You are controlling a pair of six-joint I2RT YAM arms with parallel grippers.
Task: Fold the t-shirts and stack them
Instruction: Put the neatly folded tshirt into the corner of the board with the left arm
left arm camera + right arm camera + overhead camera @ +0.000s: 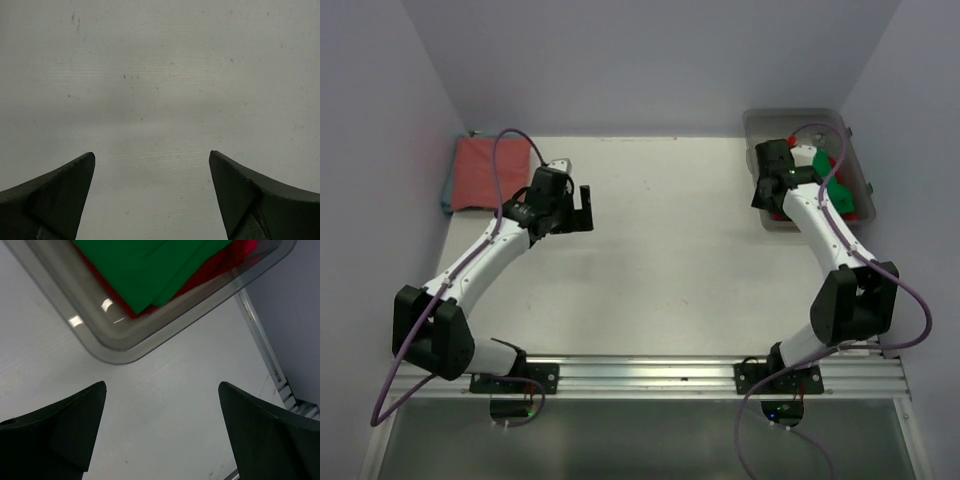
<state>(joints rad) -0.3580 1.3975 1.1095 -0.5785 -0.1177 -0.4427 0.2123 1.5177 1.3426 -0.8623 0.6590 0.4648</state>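
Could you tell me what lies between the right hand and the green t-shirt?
Right wrist view: from the right hand, bare table, then the clear bin's wall and red cloth.

Left gripper (151, 155) jaws wide apart, dark fingers (55, 200) in the bottom corners. White table (160, 75) fills the rest: faint dark specks (75, 20) top left, soft shadow band across the middle.

A clear plastic bin (125, 347) sits just ahead of the right fingers (65, 430), with its rounded corner nearest them, on the white table (165, 405). Beyond the right-hand fingertip runs what may be a ribbed metal strip (260, 340). Between the left fingers (55, 195) only faintly speckled tabletop shows.
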